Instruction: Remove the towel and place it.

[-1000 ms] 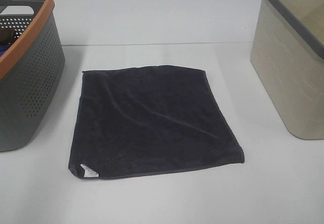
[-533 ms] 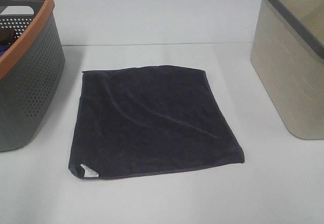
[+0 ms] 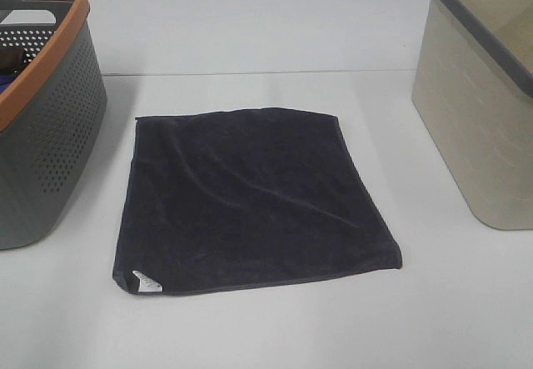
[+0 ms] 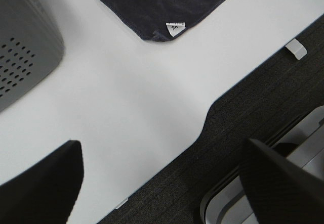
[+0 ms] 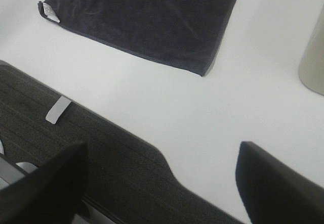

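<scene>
The towel [image 3: 250, 198], dark navy and nearly square, lies spread flat on the white table [image 3: 250, 36] between two baskets, with its small white tag [image 3: 146, 281] at the near left corner. Part of it shows in the left wrist view [image 4: 167, 1] and in the right wrist view [image 5: 152, 16]. Neither gripper shows in the exterior high view. My left gripper [image 4: 162, 183] is open and empty above the table's front edge. My right gripper [image 5: 162, 183] is open and empty, also above the front edge, well short of the towel.
A grey perforated basket with an orange rim [image 3: 42, 119] stands at the left, with something dark inside. A beige basket with a grey rim [image 3: 483, 111] stands at the right. The table's front edge [image 5: 152, 148] drops to dark carpet.
</scene>
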